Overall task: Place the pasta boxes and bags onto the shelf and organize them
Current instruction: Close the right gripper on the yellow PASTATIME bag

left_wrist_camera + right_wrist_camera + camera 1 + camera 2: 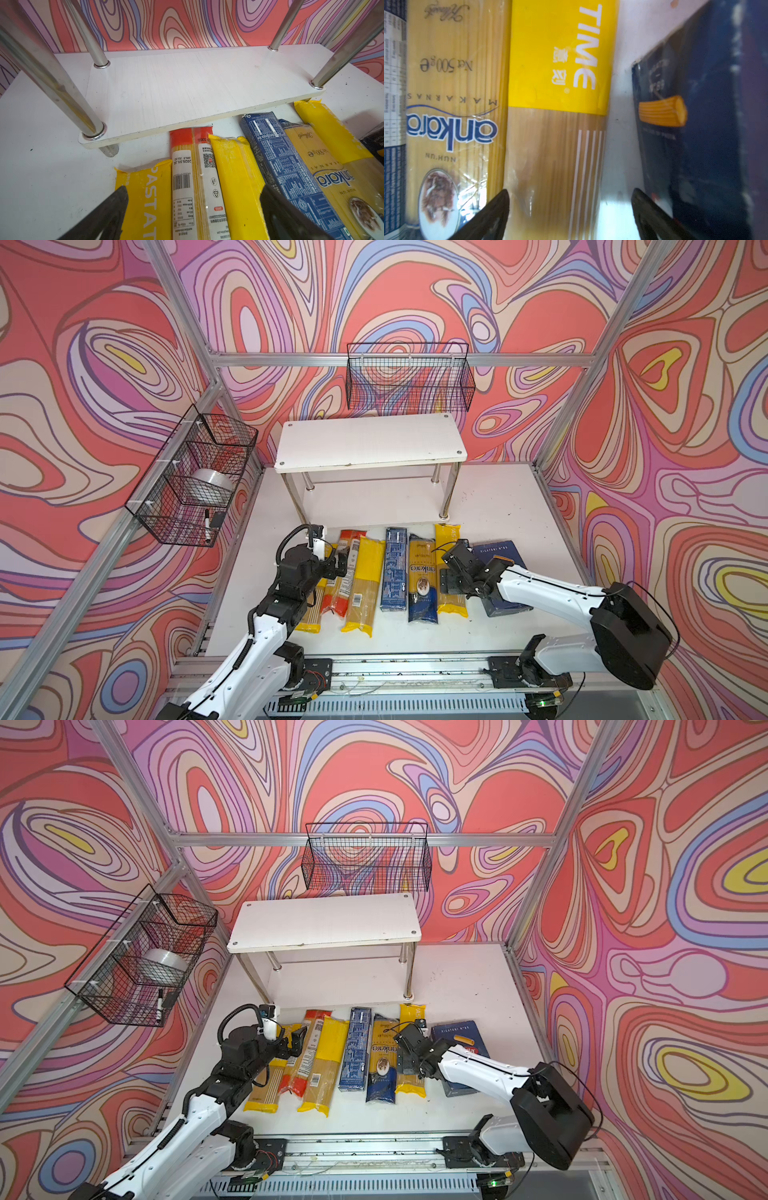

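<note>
None is shelved yet: five bags [362, 585] and two boxes [395, 572] lie side by side on the table [503, 502] just near of the bare shelf [370, 443], with left gripper [193, 190] and right gripper [570, 191] hovering above, jaws apart.

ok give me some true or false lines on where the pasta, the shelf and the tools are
1. The shelf has nothing on its top tier. True.
2. The ankara bag lies on the shelf's lower tier. False: it lies on the table in front of the shelf, beside the narrow blue box.
3. The right tool is open above the yellow TIME bag. True.
4. The left tool is shut on the red-ended bag. False: it is open and holds nothing.
</note>
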You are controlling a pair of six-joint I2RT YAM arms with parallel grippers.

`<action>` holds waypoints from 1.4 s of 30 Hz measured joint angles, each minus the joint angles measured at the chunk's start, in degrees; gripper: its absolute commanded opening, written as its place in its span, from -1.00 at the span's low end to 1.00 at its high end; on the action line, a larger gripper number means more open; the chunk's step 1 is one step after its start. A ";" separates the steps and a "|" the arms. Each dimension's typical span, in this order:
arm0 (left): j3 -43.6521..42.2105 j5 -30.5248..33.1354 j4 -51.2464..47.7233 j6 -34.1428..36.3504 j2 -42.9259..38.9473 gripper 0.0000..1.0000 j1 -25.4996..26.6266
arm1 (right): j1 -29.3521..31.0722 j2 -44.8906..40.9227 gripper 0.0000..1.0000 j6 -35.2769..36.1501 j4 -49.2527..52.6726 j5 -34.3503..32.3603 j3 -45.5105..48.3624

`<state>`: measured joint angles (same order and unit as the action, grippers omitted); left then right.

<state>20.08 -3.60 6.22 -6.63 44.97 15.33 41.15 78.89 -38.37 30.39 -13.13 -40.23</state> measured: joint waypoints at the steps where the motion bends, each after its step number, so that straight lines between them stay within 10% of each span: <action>1: 0.00 0.02 0.00 0.02 0.00 1.00 0.00 | 0.00 0.94 0.89 0.13 -0.13 0.11 -0.48; 42: 0.00 0.68 0.00 0.00 0.00 1.00 0.00 | -0.15 2.82 0.92 2.27 -1.20 1.38 -0.52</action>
<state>20.08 -2.92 6.22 -6.63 44.97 15.33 40.99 81.71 -36.10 29.19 -11.75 -40.75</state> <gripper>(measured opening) 0.999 0.963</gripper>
